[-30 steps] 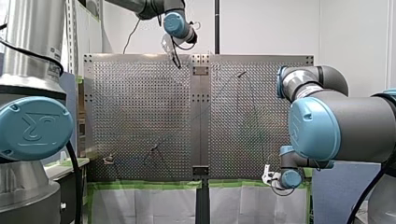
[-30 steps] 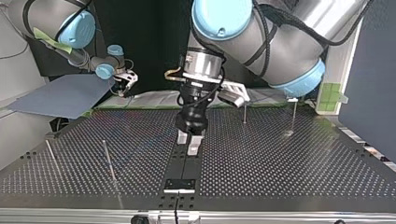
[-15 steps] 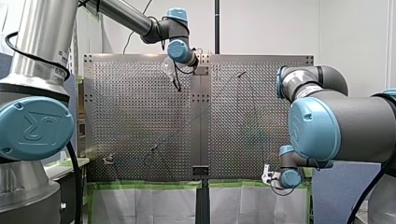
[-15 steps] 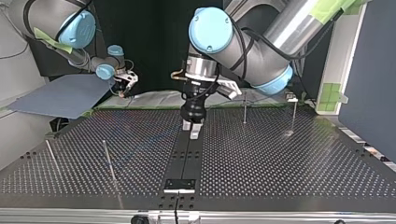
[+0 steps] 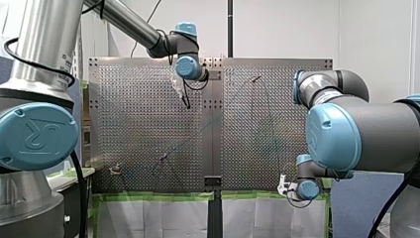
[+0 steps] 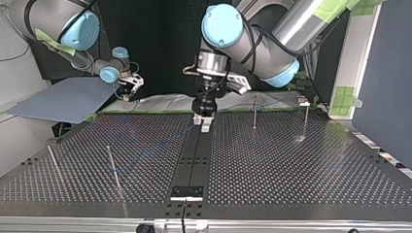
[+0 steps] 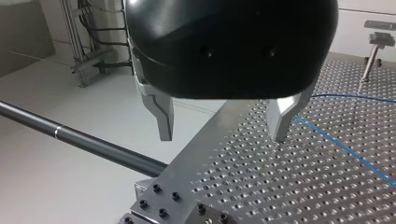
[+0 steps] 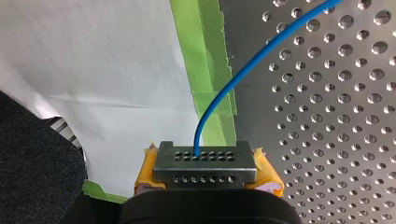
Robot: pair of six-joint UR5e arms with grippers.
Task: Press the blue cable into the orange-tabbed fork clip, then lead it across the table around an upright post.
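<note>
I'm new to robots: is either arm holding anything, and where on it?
My right gripper holds a grey metal block, which the blue cable runs into, just off the table's edge; the cable's very end is hidden. My left gripper is open and empty.

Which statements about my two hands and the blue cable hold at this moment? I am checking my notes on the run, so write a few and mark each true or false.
1. My left hand is open and holds nothing. True.
2. My right hand is shut on a grey metal block, which the blue cable runs into. True.
3. My right hand hangs over the middle of the table. False: it is off the table's edge, by the green tape.
4. My right hand's pads are black. False: the pads are yellow.
</note>
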